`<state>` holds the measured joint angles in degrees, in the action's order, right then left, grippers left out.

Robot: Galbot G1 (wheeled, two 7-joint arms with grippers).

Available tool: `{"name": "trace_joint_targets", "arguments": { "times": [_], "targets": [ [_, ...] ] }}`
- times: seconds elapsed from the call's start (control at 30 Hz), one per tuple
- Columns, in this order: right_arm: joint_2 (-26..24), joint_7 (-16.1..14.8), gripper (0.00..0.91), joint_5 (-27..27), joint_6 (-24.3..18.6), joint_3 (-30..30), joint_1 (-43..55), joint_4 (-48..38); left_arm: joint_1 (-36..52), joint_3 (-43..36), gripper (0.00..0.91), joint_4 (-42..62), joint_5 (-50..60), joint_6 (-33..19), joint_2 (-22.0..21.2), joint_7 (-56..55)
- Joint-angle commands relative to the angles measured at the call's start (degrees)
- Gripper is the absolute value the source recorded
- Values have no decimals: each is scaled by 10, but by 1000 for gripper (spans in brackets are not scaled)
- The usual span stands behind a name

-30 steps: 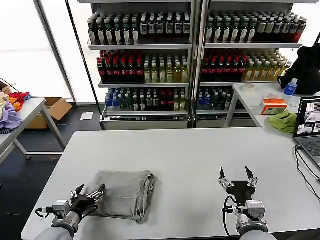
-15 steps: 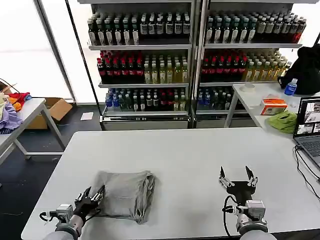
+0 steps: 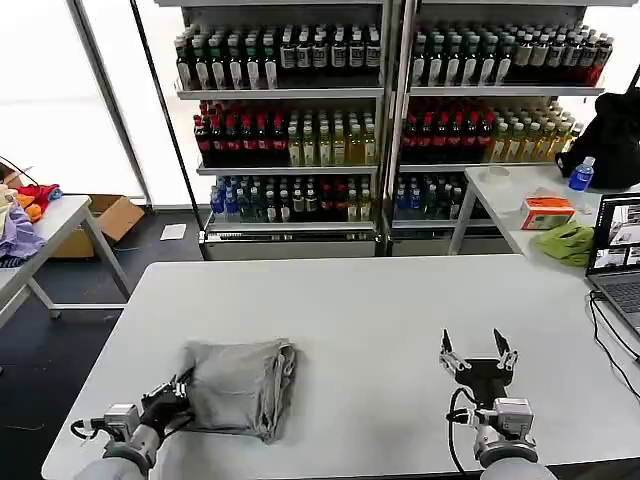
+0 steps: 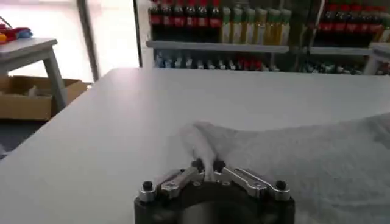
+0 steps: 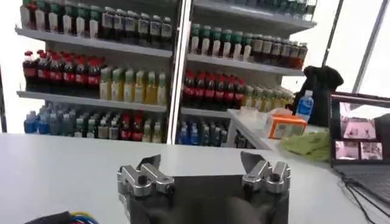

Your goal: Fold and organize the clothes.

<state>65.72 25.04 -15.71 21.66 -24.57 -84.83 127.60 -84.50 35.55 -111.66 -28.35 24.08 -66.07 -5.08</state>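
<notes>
A folded light grey shirt (image 3: 238, 386) lies on the white table (image 3: 380, 310) near its front left. My left gripper (image 3: 178, 393) sits at the middle of the shirt's left edge, shut on a pinch of the grey cloth (image 4: 286, 159); the fabric rises in a small ridge between the fingertips (image 4: 198, 165). My right gripper (image 3: 477, 352) hovers low over the table's front right, open, with nothing between its fingers (image 5: 149, 165). It is well apart from the shirt.
A laptop (image 3: 620, 255) with cables sits at the table's right edge. A side table (image 3: 520, 200) at the back right holds a lime-green cloth (image 3: 566, 243) and an orange box (image 3: 548, 212). Drink shelves (image 3: 380, 110) stand behind. Coloured garments (image 3: 20, 215) lie on a left table.
My left gripper has closed on the middle of the shirt's left edge and drawn it leftwards, shifting the shirt slightly left. The right gripper has stayed where it was.
</notes>
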Motion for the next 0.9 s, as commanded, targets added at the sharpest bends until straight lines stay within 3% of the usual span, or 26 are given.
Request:
{"name": "trace_joint_targets", "arguments": {
  "times": [0.03,0.17,0.27,0.7,0.9],
  "targets": [
    [3,4,907,-1,-9,3,4,-3,11,215,0,24,-79,-3,146,7],
    [4,8,907,-6,-13,4,12,-11,-9,283,0,86,-65,-14,222,22],
    [3,9,907,-9,-14,5,14,-15,-12,285,0,98,-64,-13,241,22],
    [14,11,907,-11,-10,-8,7,-10,-16,125,0,-99,-43,15,150,0],
    [28,13,907,-1,-2,-17,1,-11,8,-84,0,-182,6,33,91,-52]
  ]
}}
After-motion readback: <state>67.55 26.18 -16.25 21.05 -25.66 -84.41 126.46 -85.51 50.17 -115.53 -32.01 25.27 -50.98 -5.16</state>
